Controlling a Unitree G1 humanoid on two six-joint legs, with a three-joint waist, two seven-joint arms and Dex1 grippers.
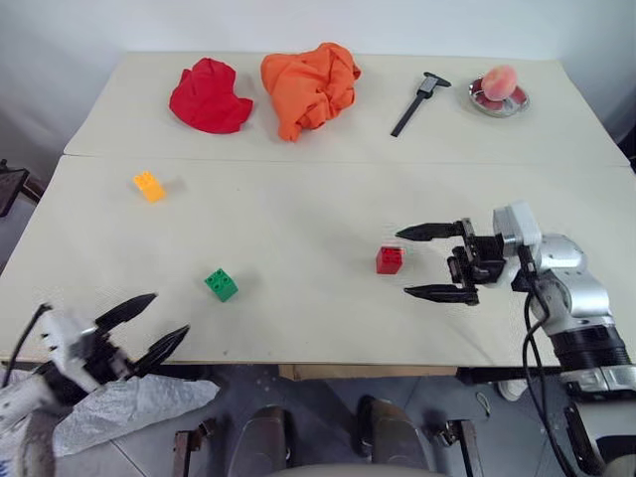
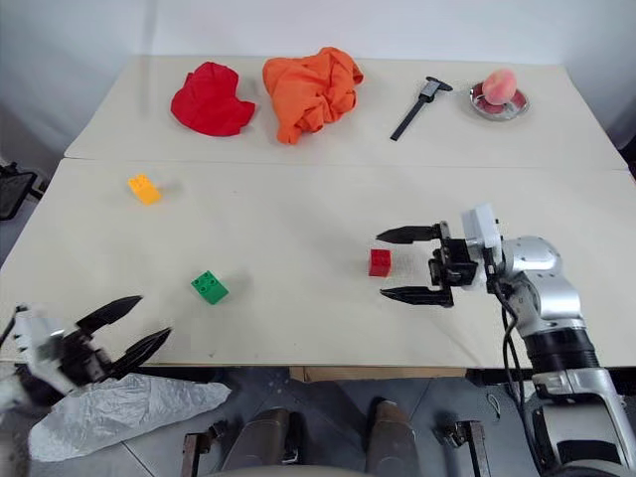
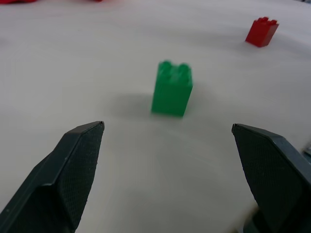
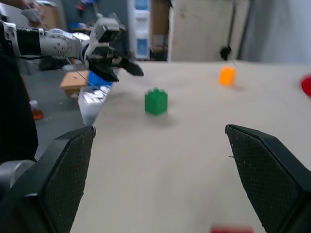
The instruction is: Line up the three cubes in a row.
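Cubes of hard, glossy plastic with studded tops lie scattered on the worktop: the red cube right of centre, the green cube toward the near left, and the yellow-orange cube farther back on the left. They stand well apart and form no row. The worktop is pale beige and matte, made of two panels meeting at a seam that runs across it. On the far panel lie a crumpled red cloth, a larger bunched orange cloth, a dark caliper, and a small metal dish holding a peach. A plain light wall stands behind. Below the near edge, crinkled white plastic sheeting hangs over a grey floor.

The right gripper lies level over the worktop with its black, textured fingers spread wide; the red cube sits just beyond the fingertips, in line with the gap but not touched. The left gripper hovers at the near left edge, fingers likewise spread and holding nothing. In the left wrist view the green cube stands ahead of its fingers, clear of both, with the red cube farther off.
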